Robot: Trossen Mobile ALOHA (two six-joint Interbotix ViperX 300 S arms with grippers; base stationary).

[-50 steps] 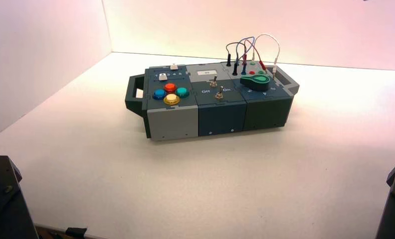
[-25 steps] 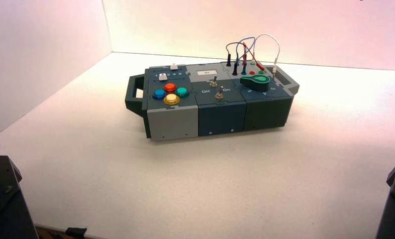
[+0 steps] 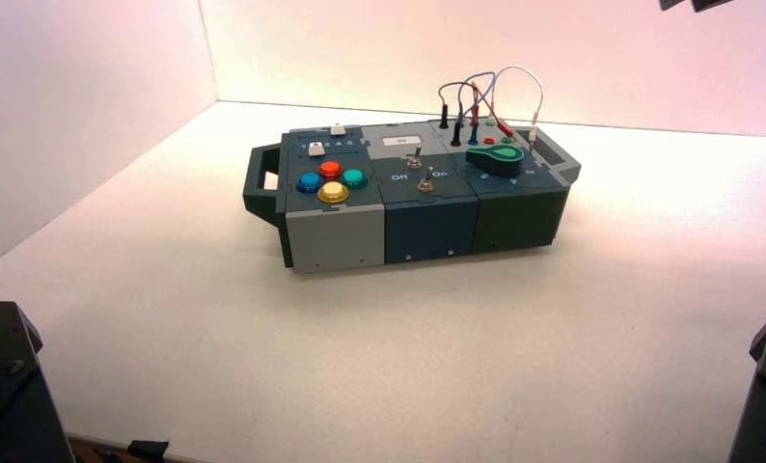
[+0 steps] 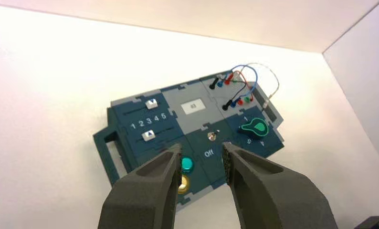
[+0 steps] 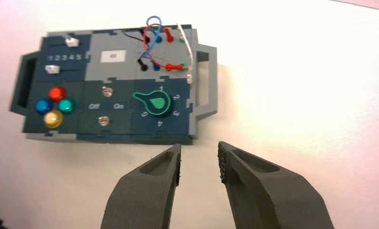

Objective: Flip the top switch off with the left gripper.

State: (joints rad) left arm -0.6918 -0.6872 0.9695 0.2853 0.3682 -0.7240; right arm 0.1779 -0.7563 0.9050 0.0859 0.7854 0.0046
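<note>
more of the right gripper (image 5: pixel 199 145) now shows at the upper right; open, idle. left gripper (image 4: pixel 202 147) hangs open, apart from the box (image 3: pixel 336 239). top switch (image 4: pixel 212 137) sits mid-box, behind its twin. advise closing, then nudging the lever tip toward "off".

You have before you what looks like a lab or test bench, its pale, bare-faced tabletop (image 3: pixel 292 357) backed by plain light walls (image 3: pixel 495 58) that close it in like a booth, a dark button-and-switch box (image 3: pixel 427 227) with coloured buttons (image 3: pixel 332 181), sliders (image 4: pixel 148 135), numbered markings, a green knob (image 5: pixel 157 103) and plug-in wires (image 4: pixel 254 74) set out as test equipment between the dark robot arms (image 3: pixel 8 386) at your near edge
</note>
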